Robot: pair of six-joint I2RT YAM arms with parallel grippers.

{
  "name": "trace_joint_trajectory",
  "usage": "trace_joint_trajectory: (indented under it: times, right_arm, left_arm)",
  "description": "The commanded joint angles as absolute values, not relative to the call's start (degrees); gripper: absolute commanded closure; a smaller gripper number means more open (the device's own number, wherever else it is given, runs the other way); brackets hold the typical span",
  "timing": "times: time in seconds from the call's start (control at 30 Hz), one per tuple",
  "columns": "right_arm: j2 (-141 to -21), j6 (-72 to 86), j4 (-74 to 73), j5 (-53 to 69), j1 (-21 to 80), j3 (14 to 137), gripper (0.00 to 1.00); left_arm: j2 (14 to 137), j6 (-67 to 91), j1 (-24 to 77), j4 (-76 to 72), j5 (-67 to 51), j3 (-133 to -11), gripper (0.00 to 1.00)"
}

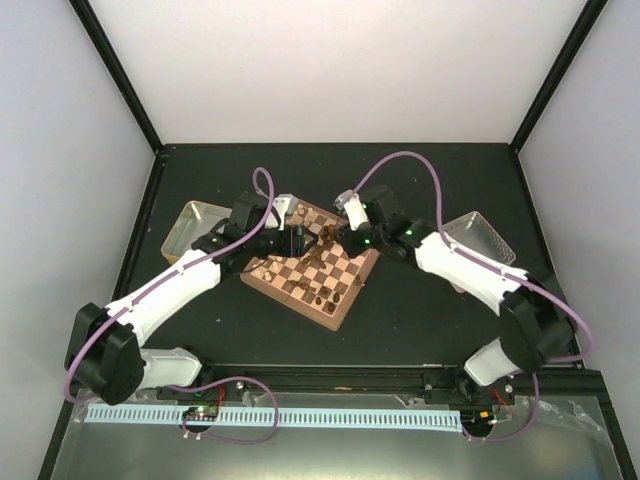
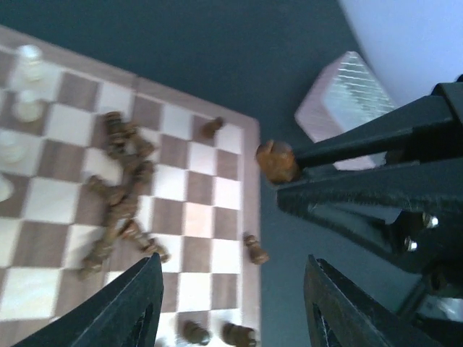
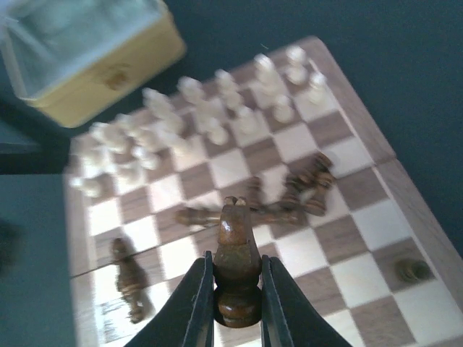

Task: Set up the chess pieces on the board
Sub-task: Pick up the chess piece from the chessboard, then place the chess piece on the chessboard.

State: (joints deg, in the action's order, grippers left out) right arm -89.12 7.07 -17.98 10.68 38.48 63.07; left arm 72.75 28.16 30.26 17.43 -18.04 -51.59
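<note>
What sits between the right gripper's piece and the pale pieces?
Fallen dark pieces on the board, beyond the held dark piece; the right wrist view shows them.

Pale chess pieces (image 3: 189, 90) blurred, right wrist view; board (image 2: 250, 195) cut off, left wrist view.

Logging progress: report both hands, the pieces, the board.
Left hand open, empty. Right hand shut on a dark piece, upright over the board. Pale pieces standing along one edge. Dark pieces heaped mid-board, in the way.
</note>
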Motion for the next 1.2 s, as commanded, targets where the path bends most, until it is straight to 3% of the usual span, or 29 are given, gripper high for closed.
trace_joint_trajectory:
  times: [0.0,0.27,0.57,0.83,1.07,1.17]
  right_arm:
    - [-82.5,4.3,-12.1,22.9,38.1,58.5,0.90]
    - [-74.2,3.9,-8.4,36.2,38.1,53.8,0.90]
    - [-70.7,4.0,-6.9,41.1,37.9,52.5,0.90]
    - [-70.0,7.3,-4.3,44.7,36.0,51.4,0.90]
    - [-69.7,8.3,-2.9,52.2,34.6,51.1,0.90]
    - [-69.8,7.5,-3.7,54.8,34.5,51.5,0.90]
  left_arm:
    - [71.7,28.0,29.8,10.6,-30.8,-53.1,0.44]
    - [67.4,29.9,29.7,4.8,-37.7,-50.3,0.39]
    - [66.2,31.5,29.6,2.3,-45.9,-49.7,0.61]
    - [63.5,31.3,29.5,-1.6,-51.2,-46.7,0.65]
    - [62.1,32.2,29.5,-4.9,-54.0,-45.4,0.79]
    - [62.7,32.7,29.5,-5.8,-54.2,-45.8,0.80]
